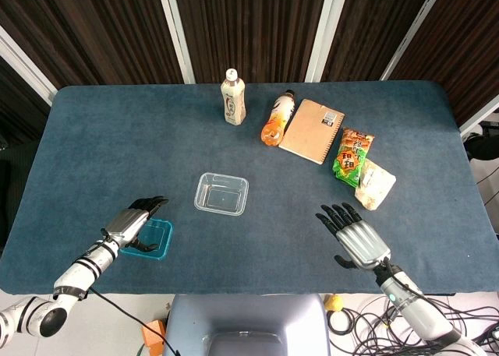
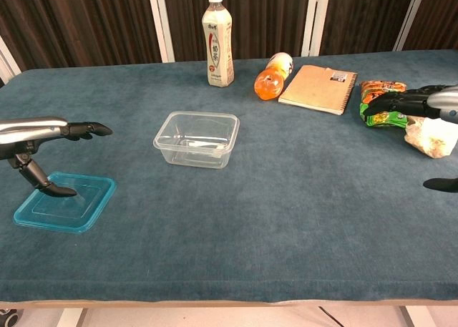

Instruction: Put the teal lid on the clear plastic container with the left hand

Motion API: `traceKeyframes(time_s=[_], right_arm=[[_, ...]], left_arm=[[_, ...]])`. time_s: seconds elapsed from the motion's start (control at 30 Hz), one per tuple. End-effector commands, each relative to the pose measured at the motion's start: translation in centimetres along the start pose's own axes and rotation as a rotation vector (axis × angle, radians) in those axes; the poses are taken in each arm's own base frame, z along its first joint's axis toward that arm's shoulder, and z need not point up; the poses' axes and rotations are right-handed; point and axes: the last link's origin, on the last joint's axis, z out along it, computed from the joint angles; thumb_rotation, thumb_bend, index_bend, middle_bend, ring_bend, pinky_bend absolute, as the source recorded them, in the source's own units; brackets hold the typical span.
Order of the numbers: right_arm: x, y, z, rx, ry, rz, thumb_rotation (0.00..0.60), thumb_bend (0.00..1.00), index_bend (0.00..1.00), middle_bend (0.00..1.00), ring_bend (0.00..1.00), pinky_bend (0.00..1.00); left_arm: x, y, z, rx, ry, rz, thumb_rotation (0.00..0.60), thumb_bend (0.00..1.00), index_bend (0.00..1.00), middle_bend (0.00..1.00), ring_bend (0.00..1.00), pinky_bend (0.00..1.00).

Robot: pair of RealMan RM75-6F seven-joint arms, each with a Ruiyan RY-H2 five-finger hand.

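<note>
The teal lid [image 1: 153, 240] [image 2: 66, 202] lies flat on the blue cloth near the table's front left. My left hand [image 1: 134, 220] [image 2: 44, 145] hovers just above it, open, fingers stretched forward and thumb pointing down toward the lid. The chest view shows a gap between the straight fingers and the lid. The clear plastic container [image 1: 221, 193] [image 2: 197, 139] sits uncovered at the table's middle, to the right of the lid. My right hand [image 1: 355, 234] [image 2: 415, 104] floats open over the front right, holding nothing.
Along the back stand a white drink bottle [image 1: 233, 97] [image 2: 217, 39], a lying orange bottle [image 1: 277, 118] [image 2: 273, 75] and a brown notebook [image 1: 313, 130] [image 2: 319, 79]. Two snack packets, one green and orange [image 1: 353, 156], one pale [image 1: 376, 186], lie at the right.
</note>
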Motion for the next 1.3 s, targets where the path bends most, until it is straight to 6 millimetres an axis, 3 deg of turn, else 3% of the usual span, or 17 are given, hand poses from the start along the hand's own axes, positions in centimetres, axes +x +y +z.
traceKeyframes(time_s=[0.03,0.4,0.87,1.3], right_arm=[[0.0,0.0,-0.1,0.001,-0.004,-0.003,0.6,0.2,0.0,0.0,0.0,0.0],[-0.6,1.1,-1.6,-0.003,-0.022,0.005,0.6,0.2,0.0,0.0,0.0,0.0],[-0.6,1.9,-2.8,-0.012,-0.041,0.043,0.6,0.2,0.0,0.0,0.0,0.0],[-1.0,2.1,-2.6,-0.026,-0.064,0.046,0.6,0.2,0.0,0.0,0.0,0.0]], left_arm=[[0.1,-0.2,-0.2,0.003,-0.004,0.0,0.6,0.22,0.0,0.0,0.0,0.0],[-1.6,-2.0,-2.4,0.04,-0.098,0.141,0.6,0.21,0.0,0.0,0.0,0.0],[-2.6,-2.3,-1.4,0.091,-0.159,0.149,0.6,0.21,0.0,0.0,0.0,0.0],[-2.9,-2.6,-0.5,0.073,-0.153,0.116,0.6,0.21,0.0,0.0,0.0,0.0]])
